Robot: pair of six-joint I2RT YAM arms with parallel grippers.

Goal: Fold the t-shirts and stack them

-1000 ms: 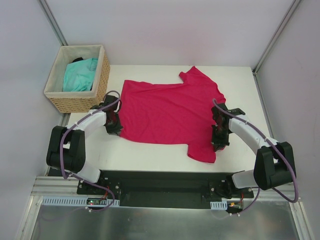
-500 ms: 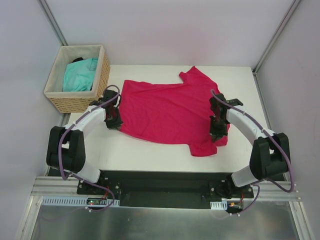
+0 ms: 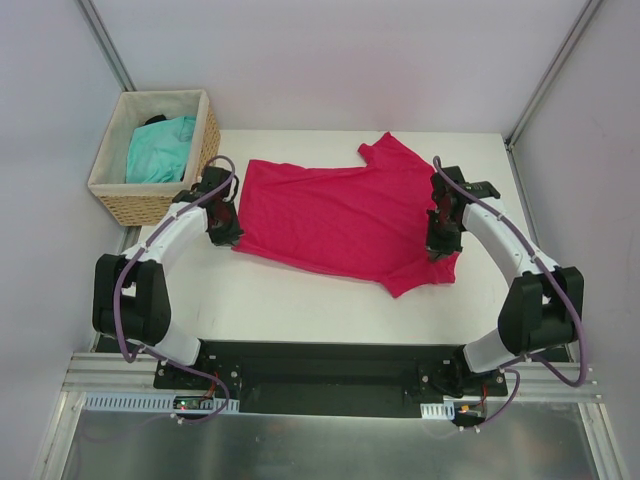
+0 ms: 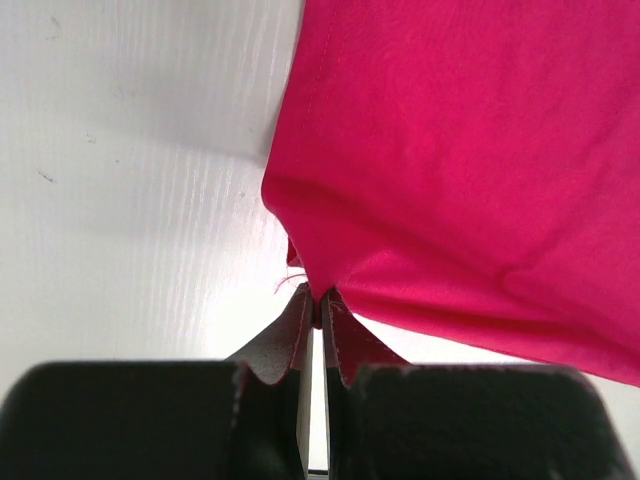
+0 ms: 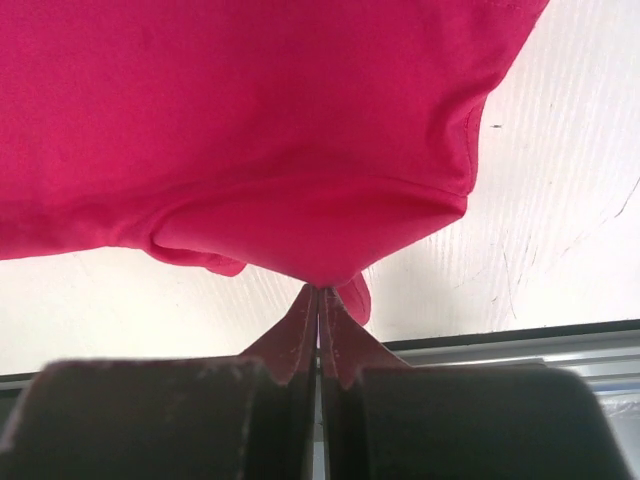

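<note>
A crimson-pink t-shirt (image 3: 345,218) lies spread across the white table, one sleeve pointing to the far side. My left gripper (image 3: 228,226) is shut on the shirt's left near corner (image 4: 315,290), pinching a small tuck of fabric. My right gripper (image 3: 440,246) is shut on the shirt's right edge (image 5: 322,278), where the cloth bunches into a fold above the fingertips. A turquoise t-shirt (image 3: 160,148) lies crumpled inside the wicker basket.
The wicker basket (image 3: 205,160) stands at the table's far left corner, close to my left arm. Grey walls enclose the table on three sides. A black rail (image 3: 320,365) runs along the near edge between the arm bases.
Both grippers have moved toward the far side of the table, dragging the shirt's near edge with them. The near sleeve has been pulled up and inward.
</note>
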